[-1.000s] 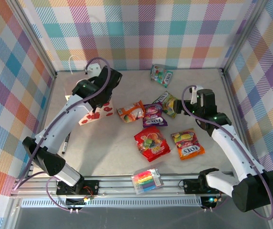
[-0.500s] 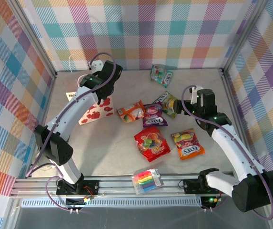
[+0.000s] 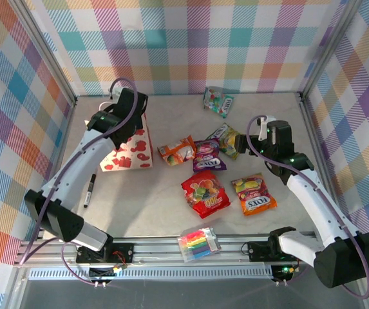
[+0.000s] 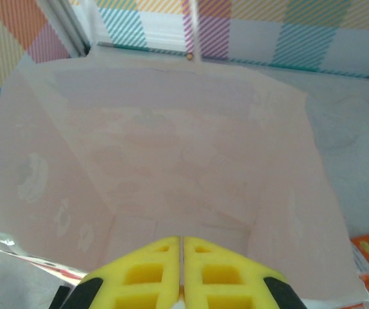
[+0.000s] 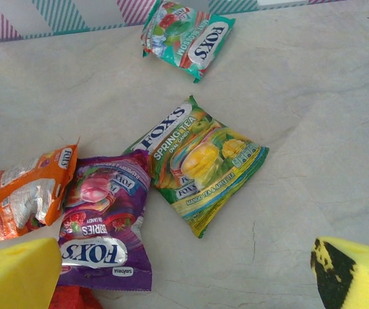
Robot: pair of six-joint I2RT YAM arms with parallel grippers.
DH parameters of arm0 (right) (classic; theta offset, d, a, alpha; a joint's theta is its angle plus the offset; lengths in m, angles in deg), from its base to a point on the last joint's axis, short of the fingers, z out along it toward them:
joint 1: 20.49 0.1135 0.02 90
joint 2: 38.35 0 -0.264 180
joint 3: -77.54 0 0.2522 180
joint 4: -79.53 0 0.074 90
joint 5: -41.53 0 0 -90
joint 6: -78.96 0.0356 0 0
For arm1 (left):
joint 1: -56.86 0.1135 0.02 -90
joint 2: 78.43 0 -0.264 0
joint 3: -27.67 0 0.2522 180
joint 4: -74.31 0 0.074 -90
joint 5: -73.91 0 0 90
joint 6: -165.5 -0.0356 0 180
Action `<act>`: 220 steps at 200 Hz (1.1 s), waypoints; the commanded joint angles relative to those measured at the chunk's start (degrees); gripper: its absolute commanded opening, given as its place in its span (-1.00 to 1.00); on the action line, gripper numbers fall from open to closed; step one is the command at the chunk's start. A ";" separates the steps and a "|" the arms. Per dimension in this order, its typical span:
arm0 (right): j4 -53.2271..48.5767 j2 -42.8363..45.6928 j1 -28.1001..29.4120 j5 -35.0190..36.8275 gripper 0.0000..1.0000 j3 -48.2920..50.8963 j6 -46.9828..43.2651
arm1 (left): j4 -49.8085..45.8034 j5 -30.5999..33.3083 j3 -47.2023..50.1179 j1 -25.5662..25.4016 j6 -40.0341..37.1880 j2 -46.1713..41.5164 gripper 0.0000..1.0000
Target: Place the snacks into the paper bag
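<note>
The bag [image 3: 127,151] gapes open toward the back-left corner of the tabletop [image 3: 152,206], with the left tool [image 4: 181,261] at its near rim, fingers pressed together. All six snacks lie outside it: the teal pouch [image 3: 217,101] alone by the back wall, and the orange pouch [image 3: 176,149], purple pouch [image 3: 207,155], yellow-green pouch [image 3: 228,140], red pouch [image 3: 205,193] and orange-red pouch [image 3: 253,194] clustered mid-tabletop. The right tool [image 5: 184,277] hangs over the purple and yellow-green pouches, fingers wide apart and holding nothing. Bare tabletop separates the bag from the orange pouch and runs along the right wall; the markers [image 3: 198,244] sit at the near edge and the pen [image 3: 89,190] lies at the left.
</note>
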 commanded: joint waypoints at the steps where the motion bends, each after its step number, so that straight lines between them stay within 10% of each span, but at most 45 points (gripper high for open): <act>1: -0.40 0.66 0.28 -1.11 0.98 -1.29 1.92 | -1.36 -5.69 2.75 0.56 -5.20 -4.59 -0.98; 79: -0.63 -0.10 0.31 -2.73 0.98 -1.41 5.20 | -6.32 -10.48 15.62 0.61 -7.52 -19.37 -0.85; 135: 0.39 -1.58 0.46 -5.10 0.98 -1.59 7.58 | -14.58 -8.99 14.11 0.55 0.63 -23.53 -0.11; 220: 1.45 -2.60 0.47 -5.82 0.98 -1.55 4.49 | -21.75 -9.02 5.56 -2.49 19.77 -21.00 0.27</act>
